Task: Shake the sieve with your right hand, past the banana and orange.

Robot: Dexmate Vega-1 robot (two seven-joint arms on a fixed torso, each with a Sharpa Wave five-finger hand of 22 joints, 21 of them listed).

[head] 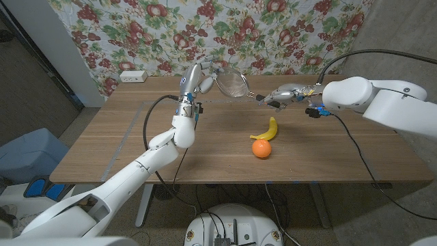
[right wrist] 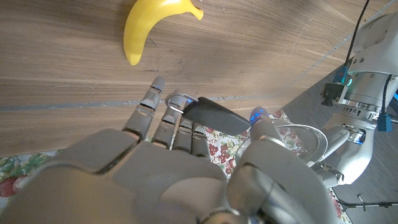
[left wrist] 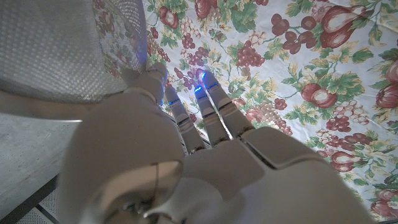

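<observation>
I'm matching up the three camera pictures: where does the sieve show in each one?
Head view: the sieve is held above the table's far side, between the two hands.
Left wrist view: its mesh bowl is at upper left, beside the left hand.
Right wrist view: its black handle lies in the right hand.
Shared landmark: the floral cloth.

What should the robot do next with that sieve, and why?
Probably close the right hand around the handle, then start small side-to-side shakes. That hand is still part open, and the left hand has the sieve by its rim, held up beyond the banana and orange. The left hand is raised close beside the mesh, so keep swings short.
</observation>
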